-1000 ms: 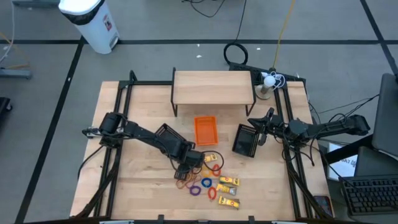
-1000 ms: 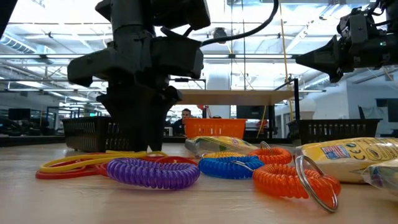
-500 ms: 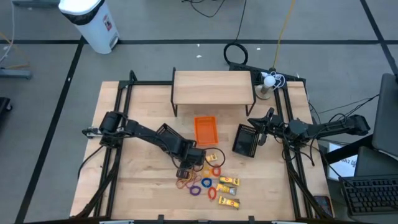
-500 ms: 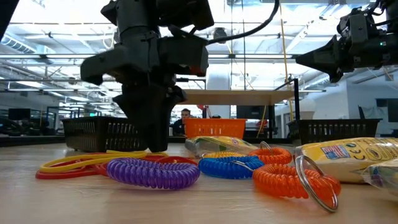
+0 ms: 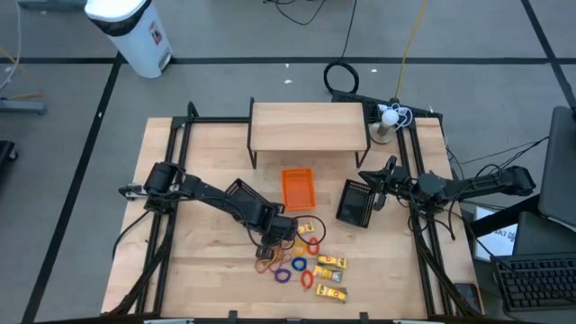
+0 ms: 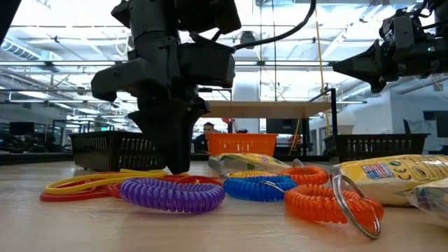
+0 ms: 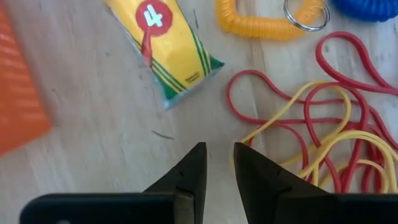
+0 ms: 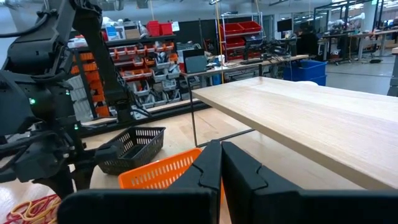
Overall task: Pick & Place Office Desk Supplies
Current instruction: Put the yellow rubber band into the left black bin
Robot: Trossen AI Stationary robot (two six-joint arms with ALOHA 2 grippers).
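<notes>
Apparently the left gripper [image 7: 218,163] had come down onto the worktop [image 5: 198,261] at the edge of the tangled rubber bands [image 7: 323,134], its two dark fingers drawn to a narrow gap with only bare wood showing between the tips in the left wrist view; a yellow strand lay just beside one finger, but whether any band was actually caught could not be told. That low, pinching pose suited thin bands lying flat, which can only be nipped from right at the surface. The rest of the supplies sat clustered near it: a yellow crayon packet [image 7: 166,43] and an orange coil ring [image 7: 267,22] just beyond the fingertips, and a purple coil [image 6: 171,194], a blue coil [image 6: 262,187] and more yellow packets [image 5: 331,263] spread toward the front edge. The small orange tray [image 5: 298,188] stood just behind the cluster, likely as the place for sorted items. The right gripper [image 8: 221,163] waited well apart, raised near the black mesh tray [image 5: 355,202] on its own side, fingers pressed together and holding nothing.
</notes>
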